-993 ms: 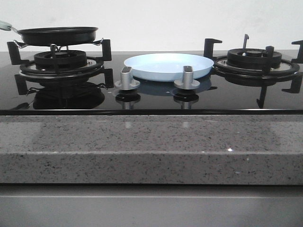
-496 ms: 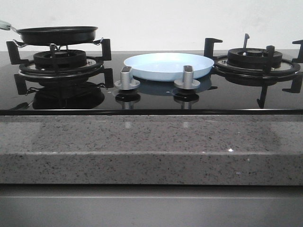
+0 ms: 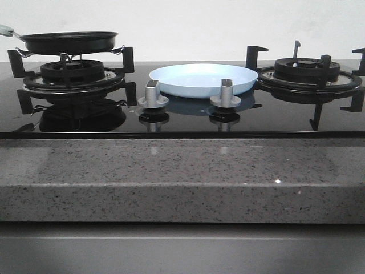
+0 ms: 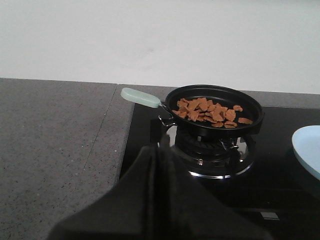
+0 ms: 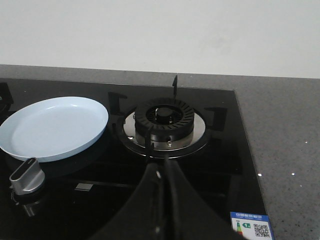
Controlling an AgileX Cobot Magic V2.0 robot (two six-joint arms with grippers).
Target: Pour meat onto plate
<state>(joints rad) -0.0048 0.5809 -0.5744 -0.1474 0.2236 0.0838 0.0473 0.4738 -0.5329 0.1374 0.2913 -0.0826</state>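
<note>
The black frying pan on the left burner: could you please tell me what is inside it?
Black frying pan holds light-brown, chip-like meat pieces; the pan floor is only partly covered.

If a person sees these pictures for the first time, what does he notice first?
Probably the brown meat heaped in the black frying pan on the left burner, since little else has warm colour. Next comes the empty pale blue plate on the glass hob between the two burners, behind the two silver knobs.
</note>
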